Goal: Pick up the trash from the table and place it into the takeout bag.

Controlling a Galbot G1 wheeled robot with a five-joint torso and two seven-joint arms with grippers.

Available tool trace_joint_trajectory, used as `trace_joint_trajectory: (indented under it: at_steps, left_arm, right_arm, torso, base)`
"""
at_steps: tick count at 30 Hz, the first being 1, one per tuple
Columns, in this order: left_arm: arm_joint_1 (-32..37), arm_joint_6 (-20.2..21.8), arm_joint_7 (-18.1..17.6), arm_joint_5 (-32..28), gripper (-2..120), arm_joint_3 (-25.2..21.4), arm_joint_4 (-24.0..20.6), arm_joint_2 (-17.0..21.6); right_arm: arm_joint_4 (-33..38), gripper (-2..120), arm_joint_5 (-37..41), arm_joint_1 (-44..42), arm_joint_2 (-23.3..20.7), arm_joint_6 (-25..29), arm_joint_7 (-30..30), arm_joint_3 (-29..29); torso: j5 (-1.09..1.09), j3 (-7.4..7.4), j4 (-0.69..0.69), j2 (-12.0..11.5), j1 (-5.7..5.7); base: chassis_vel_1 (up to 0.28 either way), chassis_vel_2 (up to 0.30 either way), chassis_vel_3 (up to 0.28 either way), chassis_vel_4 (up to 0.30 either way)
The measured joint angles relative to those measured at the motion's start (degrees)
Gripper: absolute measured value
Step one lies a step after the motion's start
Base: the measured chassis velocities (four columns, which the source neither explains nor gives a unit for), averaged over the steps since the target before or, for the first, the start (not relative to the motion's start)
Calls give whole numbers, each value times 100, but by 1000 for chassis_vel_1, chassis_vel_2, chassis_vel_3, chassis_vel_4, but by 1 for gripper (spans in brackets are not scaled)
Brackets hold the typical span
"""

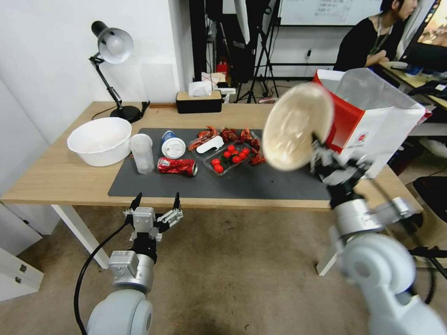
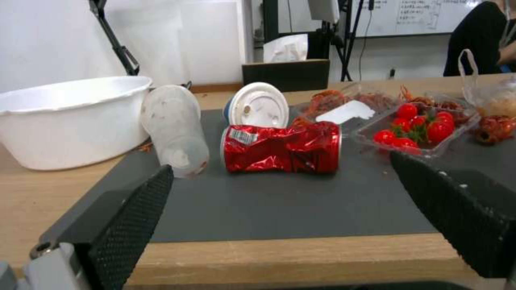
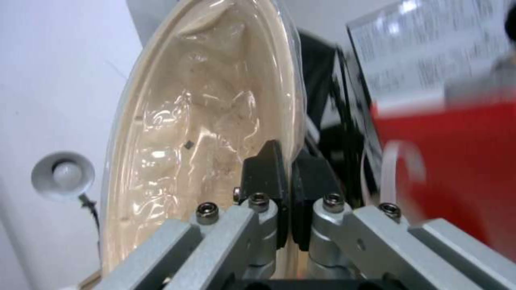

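At the far left of the table (image 1: 56, 177) stood a white basin (image 1: 100, 139), with a desk lamp (image 1: 111, 46) behind it. The left gripper (image 1: 156, 202) hung off the near edge of the table, below the left end of the dark grey mat (image 1: 260, 184), its two black fingers (image 2: 134, 217) spread wide with nothing between them. Just beyond it on the mat lay the clear plastic cup (image 1: 141, 152), then the crushed red can (image 1: 177, 166) lying on its side with a barcode label at its left end, though no lettering on it could be read. Behind the can lay the blue-white cup (image 1: 172, 144), its white lid turned toward the robot. Farther right sat a clear tray of cherry tomatoes (image 1: 229, 157) with reddish crayfish shells (image 1: 230, 135) around its far side, and a black tissue box (image 1: 199, 101) stood at the far edge. To the right of these, the right gripper (image 1: 321, 156) was raised above the mat with its jaws pinched tight on the rim of the beige paper bowl (image 1: 295, 125), which was tipped on edge with its plastic-lined inside facing the robot. The bowl was held just to the left of the takeout bag (image 1: 377, 125), which stood open at the table's right end, showing a small round red logo whose text was too small to read.
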Motion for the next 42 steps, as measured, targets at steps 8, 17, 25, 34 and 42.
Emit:
trace_joint_trajectory:
  at_steps: [8, 17, 25, 34, 42]
  left_arm:
    - [127, -105, 9, 124, 100, 24, -91, -52]
    - [163, -134, 12, 173, 100, 25, -127, -76]
    - [219, -194, 20, 247, 100, 39, -175, -137]
    - [241, -241, 38, 316, 100, 59, -195, -184]
    - [234, -268, 71, 319, 100, 57, -182, -174]
  right_arm:
    - [-846, 0, 307, 1216, -1276, 159, 71, 423]
    - [-1301, 0, 294, 1595, -1747, 197, 62, 424]
    - [-2493, 0, -865, 2260, -2275, 288, -350, 256]
    - [-3279, 13, -1731, 2413, -2213, 245, -293, 29]
    - [-3311, 37, -1715, 2415, -2189, 213, -245, 31]
  torso:
    - [2, 0, 2, 0, 0]
    - [1, 0, 1, 0, 0]
    - [1, 0, 0, 0, 0]
    - [0, 0, 1, 0, 0]
    - [0, 0, 1, 1, 1]
  base:
    - [0, 0, 0, 0]
    - [0, 0, 0, 0]
    - [0, 0, 0, 0]
    - [0, 0, 0, 0]
    - [0, 0, 0, 0]
